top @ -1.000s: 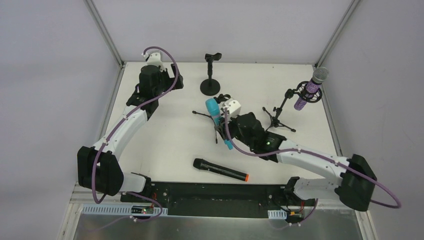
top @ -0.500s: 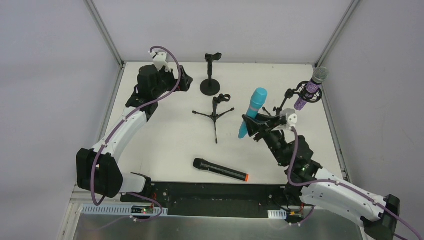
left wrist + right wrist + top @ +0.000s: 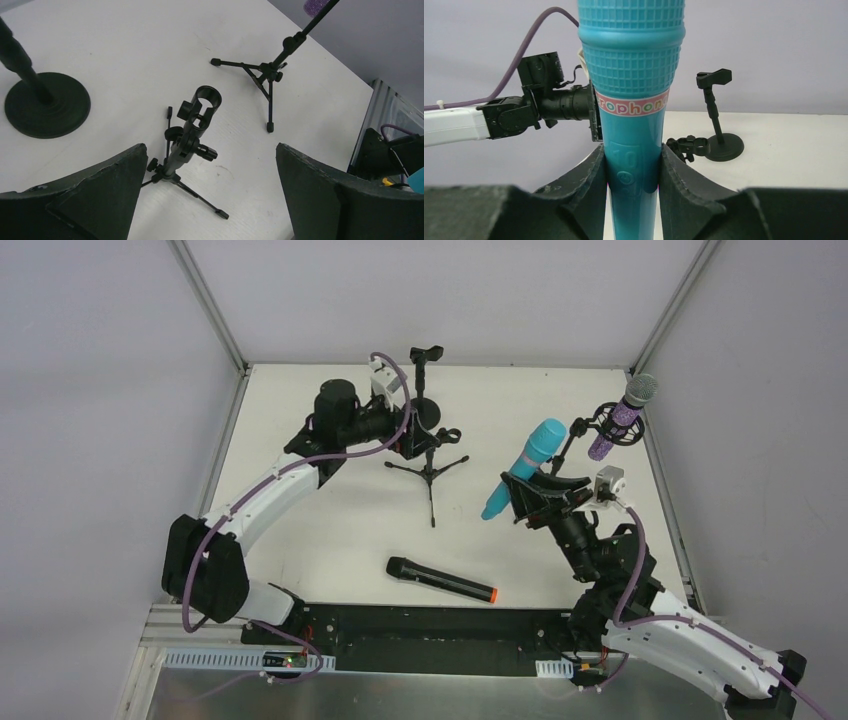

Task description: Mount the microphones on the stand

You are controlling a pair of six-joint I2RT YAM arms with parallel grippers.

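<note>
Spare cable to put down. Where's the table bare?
Bare: far strip between the round-base stand and the purple microphone's tripod; near-left patch between left arm and black microphone. Crowded around the small tripod stand and turquoise microphone.

A white worktop (image 3: 330, 520) sits inside a three-sided booth. Plain pale grey panels close it in: a back wall (image 3: 430, 290), a left wall (image 3: 90, 440) and a right wall (image 3: 760, 420). An aluminium left post (image 3: 205, 300) and right post (image 3: 672, 305) rise from the two far corners. A black plate (image 3: 430, 625) lies along the near edge. Nearer still is a bare metal sheet (image 3: 400, 695) edged with a white slotted cable duct (image 3: 215, 660). The light is even and soft, and the shadows are faint.
</note>
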